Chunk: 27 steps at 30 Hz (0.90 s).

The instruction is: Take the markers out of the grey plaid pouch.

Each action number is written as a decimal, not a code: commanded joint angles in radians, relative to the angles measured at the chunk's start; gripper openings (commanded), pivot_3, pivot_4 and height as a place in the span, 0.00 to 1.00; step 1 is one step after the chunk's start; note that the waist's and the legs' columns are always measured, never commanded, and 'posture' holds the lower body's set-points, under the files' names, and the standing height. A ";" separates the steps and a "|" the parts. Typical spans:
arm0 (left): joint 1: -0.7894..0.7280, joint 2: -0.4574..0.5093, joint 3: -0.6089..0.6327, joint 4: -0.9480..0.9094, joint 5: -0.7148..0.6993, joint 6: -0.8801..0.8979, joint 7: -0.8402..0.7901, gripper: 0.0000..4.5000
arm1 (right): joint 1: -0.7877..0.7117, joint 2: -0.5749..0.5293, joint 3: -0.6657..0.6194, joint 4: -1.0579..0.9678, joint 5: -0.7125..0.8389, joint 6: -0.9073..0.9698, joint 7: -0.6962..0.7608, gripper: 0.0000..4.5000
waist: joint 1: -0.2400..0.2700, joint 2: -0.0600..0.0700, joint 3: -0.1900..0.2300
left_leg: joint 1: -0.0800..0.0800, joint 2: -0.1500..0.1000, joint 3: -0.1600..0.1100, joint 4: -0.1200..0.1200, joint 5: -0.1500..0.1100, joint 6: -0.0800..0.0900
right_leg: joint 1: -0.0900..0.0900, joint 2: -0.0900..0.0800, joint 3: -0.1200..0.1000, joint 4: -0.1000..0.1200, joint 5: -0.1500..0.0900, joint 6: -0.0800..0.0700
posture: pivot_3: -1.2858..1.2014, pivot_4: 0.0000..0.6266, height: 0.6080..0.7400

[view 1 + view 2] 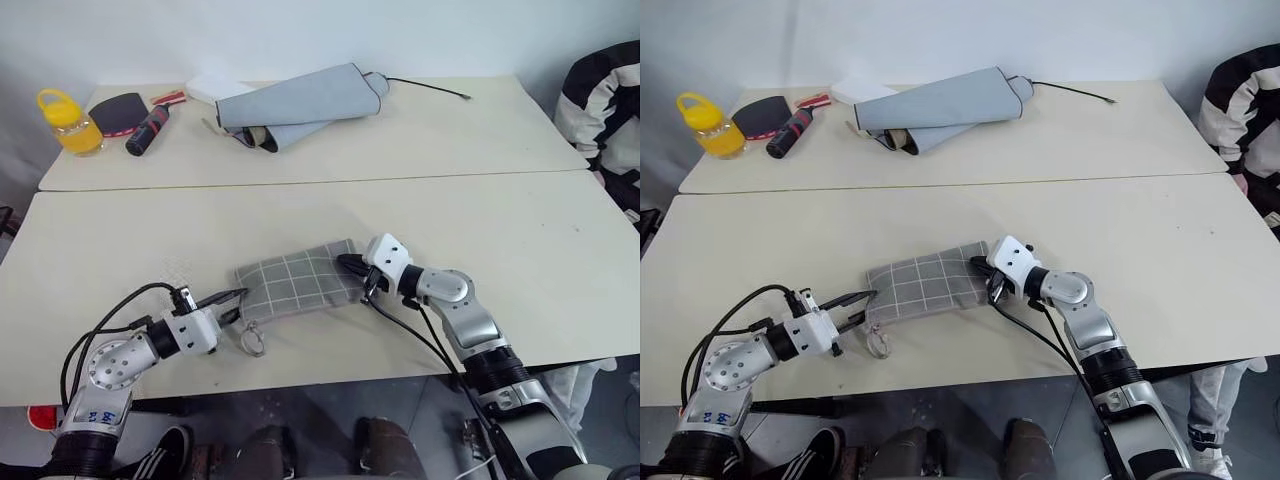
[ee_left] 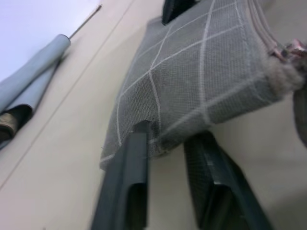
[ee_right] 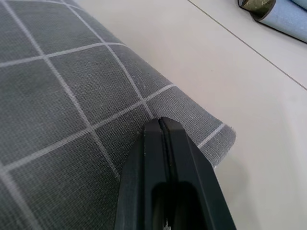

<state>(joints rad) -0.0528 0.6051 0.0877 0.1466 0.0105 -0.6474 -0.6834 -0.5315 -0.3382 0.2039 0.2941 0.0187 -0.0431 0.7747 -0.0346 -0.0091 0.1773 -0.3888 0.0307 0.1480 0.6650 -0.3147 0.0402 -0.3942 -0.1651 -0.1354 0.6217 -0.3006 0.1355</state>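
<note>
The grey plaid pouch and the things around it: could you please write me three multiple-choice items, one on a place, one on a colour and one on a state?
1. Where does the grey plaid pouch lie?
A. On the near table, between the two grippers
B. On the far table beside the yellow bottle
C. On top of the folded grey fabric

2. What colour is the bottle at the far left?
A. Blue
B. Yellow
C. White

3. How do the right gripper's fingers stand?
A. Wide open above the pouch
B. Shut together, tip on the pouch's corner
C. Clamped around a marker

Answers:
1 A: the head views show it flat on the near table between the left gripper and the right.
2 B: its body and cap are yellow.
3 B: the right wrist view shows the fingers pressed together on the plaid fabric.
</note>
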 commanded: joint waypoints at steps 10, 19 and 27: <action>-0.011 -0.005 -0.031 0.008 -0.048 -0.017 0.010 0.18 | 0.006 0.001 -0.006 -0.038 0.018 -0.004 0.014 0.00 | 0.000 0.000 0.000 | 0.000 0.000 0.000 0.000 0.000 0.000 | 0.000 0.000 0.000 0.000 0.000 0.000 | 0.52 0.24 1.00; -0.021 0.013 -0.015 0.033 0.008 -0.041 0.063 0.01 | -0.015 0.001 -0.033 -0.027 0.016 0.002 -0.019 0.00 | 0.000 0.000 0.000 | 0.000 0.000 0.000 0.000 0.000 0.000 | 0.000 0.000 0.000 0.000 0.000 0.000 | 0.52 0.24 1.00; -0.080 -0.040 -0.015 0.020 0.181 0.039 0.251 0.00 | -0.140 0.000 -0.145 -0.066 0.187 0.100 0.038 0.44 | 0.006 0.001 0.000 | 0.000 0.000 0.000 0.001 0.001 0.001 | 0.000 0.000 0.000 0.001 0.000 0.000 | 0.52 0.24 1.00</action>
<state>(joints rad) -0.1227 0.5695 0.0617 0.1685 0.1402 -0.6391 -0.4910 -0.6643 -0.3379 0.0780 0.2906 0.1518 0.0185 0.7881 -0.0283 -0.0082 0.1774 -0.3887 0.0304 0.1472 0.6656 -0.3132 0.0407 -0.3937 -0.1654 -0.1354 0.6226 -0.3006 0.1355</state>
